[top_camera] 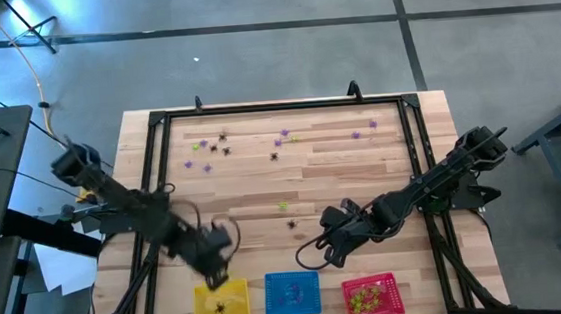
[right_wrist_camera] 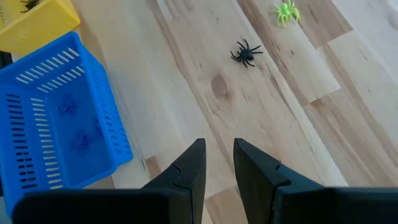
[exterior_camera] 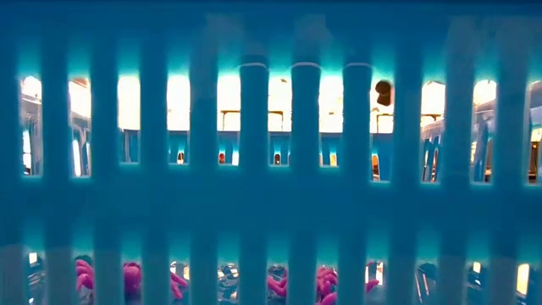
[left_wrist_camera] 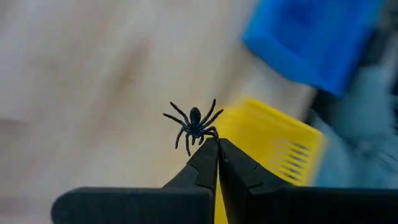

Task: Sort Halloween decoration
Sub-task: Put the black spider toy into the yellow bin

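Left gripper (left_wrist_camera: 217, 144) pinched on black spider (left_wrist_camera: 194, 124), thin spiky legs, above yellow mesh basket (top_camera: 220, 304) at near table edge. Blue basket (top_camera: 292, 293) and red basket (top_camera: 373, 297) beside it, slotted plastic. Right gripper (right_wrist_camera: 217, 155) fingers apart, empty, above bare wood planks; black spider (right_wrist_camera: 247, 52) and green spider (right_wrist_camera: 285, 10) lie ahead. More spiders (top_camera: 221, 139) scattered far side.

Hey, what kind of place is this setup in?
Probably a robotics lab or workshop: a wooden table in a black frame on a bare concrete floor, loose cables, and two arms sorting toy spiders into coloured baskets.
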Controlling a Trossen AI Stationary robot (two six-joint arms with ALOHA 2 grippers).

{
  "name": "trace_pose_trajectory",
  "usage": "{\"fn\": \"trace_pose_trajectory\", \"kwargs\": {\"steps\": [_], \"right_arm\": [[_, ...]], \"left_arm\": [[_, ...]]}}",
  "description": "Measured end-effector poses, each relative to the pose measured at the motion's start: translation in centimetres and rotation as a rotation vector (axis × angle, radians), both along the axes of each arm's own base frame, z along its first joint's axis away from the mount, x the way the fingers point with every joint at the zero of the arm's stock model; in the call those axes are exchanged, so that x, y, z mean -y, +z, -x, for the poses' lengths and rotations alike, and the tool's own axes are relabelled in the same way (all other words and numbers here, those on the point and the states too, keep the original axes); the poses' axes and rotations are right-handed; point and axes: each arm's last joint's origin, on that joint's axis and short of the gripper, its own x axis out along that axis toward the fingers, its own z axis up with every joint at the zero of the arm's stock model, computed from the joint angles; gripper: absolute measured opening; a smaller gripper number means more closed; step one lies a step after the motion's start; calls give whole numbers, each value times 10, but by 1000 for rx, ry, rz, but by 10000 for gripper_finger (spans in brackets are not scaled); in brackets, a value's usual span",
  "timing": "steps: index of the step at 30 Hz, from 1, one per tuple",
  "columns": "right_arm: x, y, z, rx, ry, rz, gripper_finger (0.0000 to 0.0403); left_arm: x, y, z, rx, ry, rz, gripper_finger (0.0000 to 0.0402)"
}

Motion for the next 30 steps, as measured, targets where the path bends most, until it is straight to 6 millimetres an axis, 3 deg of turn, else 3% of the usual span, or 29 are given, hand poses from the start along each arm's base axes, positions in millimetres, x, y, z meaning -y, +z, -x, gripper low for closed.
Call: {"fn": "trace_pose_trajectory", "kwargs": {"steps": [5, 10, 15, 21, 30], "right_arm": [[0, 0, 0, 2, -15, -13, 79], [0, 0, 0, 4, -15, -14, 79], [0, 0, 0, 4, -15, -14, 79], [0, 0, 0, 6, -15, -15, 79], [0, 0, 0, 6, -15, -15, 79]], "left_arm": [[46, -9, 6, -53, -39, 81, 0], [73, -20, 9, -119, -94, 87, 0], [78, -27, 4, -118, -140, 44, 0], [71, -30, -4, -96, -106, -4, 3], [69, -33, 2, -146, -80, -36, 54]]}}
